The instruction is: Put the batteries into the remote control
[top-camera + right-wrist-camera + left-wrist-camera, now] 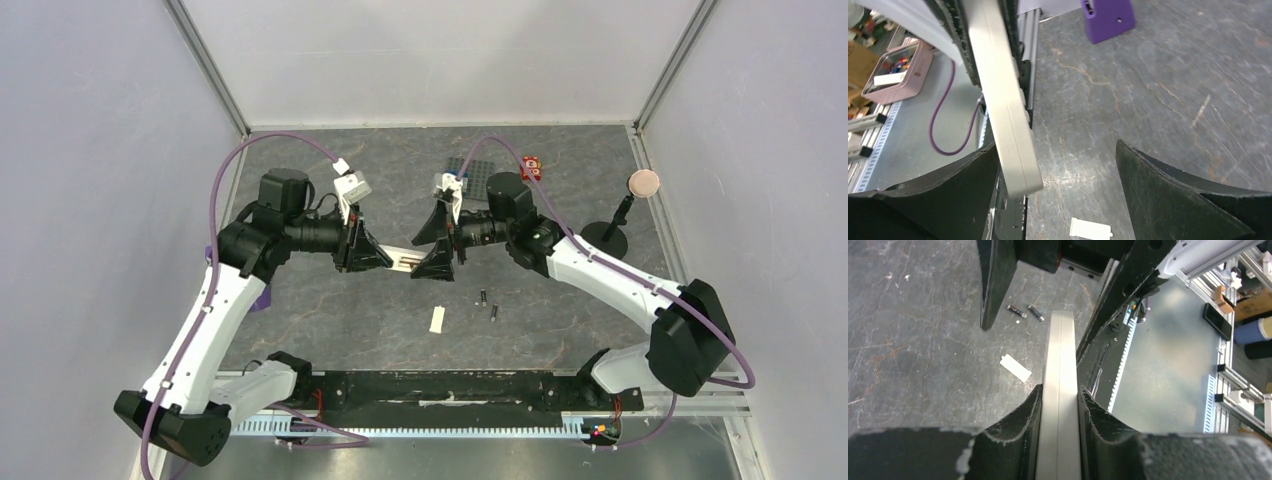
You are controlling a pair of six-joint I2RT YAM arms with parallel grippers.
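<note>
Dark stone-patterned worktop carries both batteries, lying near a white cover plate. Above it, left jaws clamp the remote control edgewise. Right jaws stand spread wide about its other end.

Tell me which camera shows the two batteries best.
Left wrist: the batteries lie side by side on the table, pale ends distinguishable. Top external shows them only as tiny dark specks; right wrist shows none.
</note>
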